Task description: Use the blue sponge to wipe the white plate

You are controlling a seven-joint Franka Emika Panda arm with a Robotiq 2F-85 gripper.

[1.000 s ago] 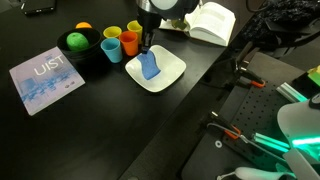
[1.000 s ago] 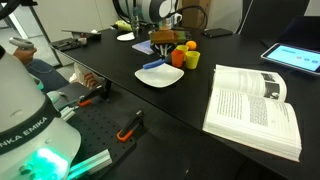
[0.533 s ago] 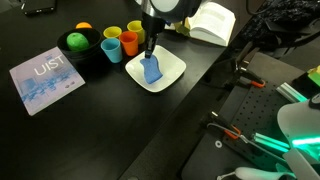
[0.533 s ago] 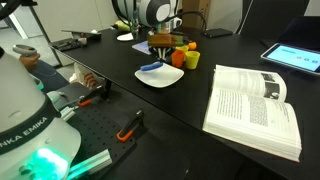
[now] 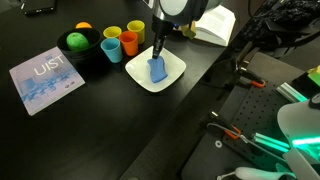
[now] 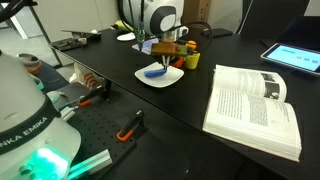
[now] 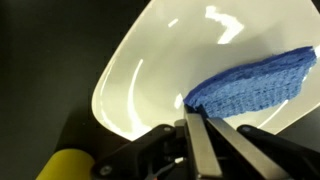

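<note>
The tool [image 5: 157,57] is clamped nearly closed on the blue sponge [image 5: 157,71], pressed against the white plate [image 5: 137,72]

Looking steeply down on the gripper [image 5: 157,57] in an exterior view, low toward the gripper [image 6: 163,62] from afar in an exterior view, closely at the shared white plate [image 7: 160,70] beneath in wrist view.

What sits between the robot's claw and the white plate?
The blue sponge, pinched in the gripper and lying on the white plate, clearest in the wrist view.
</note>
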